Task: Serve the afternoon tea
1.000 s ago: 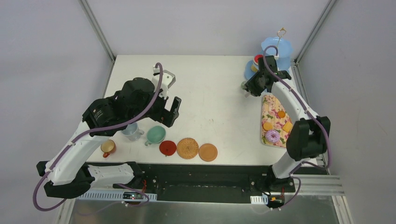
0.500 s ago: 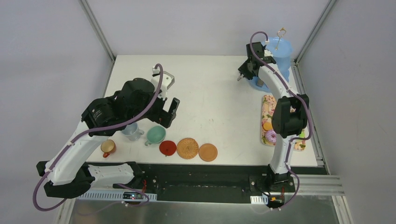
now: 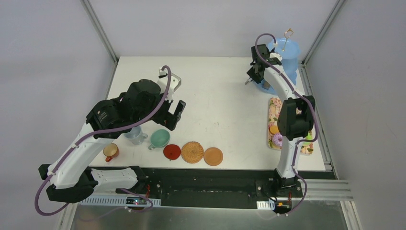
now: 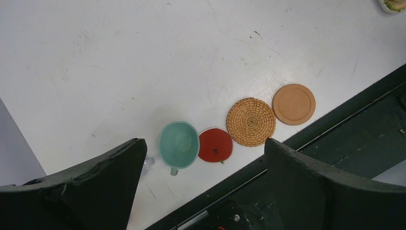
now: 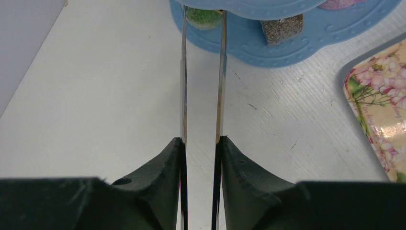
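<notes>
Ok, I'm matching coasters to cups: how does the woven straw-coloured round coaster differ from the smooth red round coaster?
The woven straw-coloured round coaster is wider and textured; the smooth red round coaster is smaller and plain. The red one lies beside the mint green cup; the woven one does not. Both lie flat, bearing nothing.

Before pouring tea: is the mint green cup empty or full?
Empty: the left wrist view shows only the bare inside of the mint green cup.

No legible text, label, brand, number or sign on any surface, near or far.
</notes>
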`<action>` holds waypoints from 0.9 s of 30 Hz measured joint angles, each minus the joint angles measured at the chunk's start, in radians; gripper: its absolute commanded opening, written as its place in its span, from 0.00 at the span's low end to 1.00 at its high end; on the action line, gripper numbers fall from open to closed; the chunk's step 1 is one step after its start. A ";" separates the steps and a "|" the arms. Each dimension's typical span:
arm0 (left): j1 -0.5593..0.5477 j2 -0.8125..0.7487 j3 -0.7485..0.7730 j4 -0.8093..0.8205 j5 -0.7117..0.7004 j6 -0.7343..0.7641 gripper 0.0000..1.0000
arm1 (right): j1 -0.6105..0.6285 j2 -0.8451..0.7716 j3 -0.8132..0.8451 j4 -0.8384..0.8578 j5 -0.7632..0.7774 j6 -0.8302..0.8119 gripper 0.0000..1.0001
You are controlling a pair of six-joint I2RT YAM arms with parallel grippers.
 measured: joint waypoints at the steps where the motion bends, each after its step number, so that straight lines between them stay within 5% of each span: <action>1: 0.000 0.000 -0.001 0.000 -0.003 0.001 1.00 | 0.000 0.002 0.001 -0.005 0.003 0.001 0.30; 12: 0.000 0.000 -0.005 0.000 -0.009 0.004 1.00 | 0.010 0.014 0.003 -0.021 0.018 0.019 0.47; 27: 0.000 -0.003 -0.005 0.000 -0.011 0.005 1.00 | 0.040 0.025 0.054 -0.069 0.028 -0.008 0.51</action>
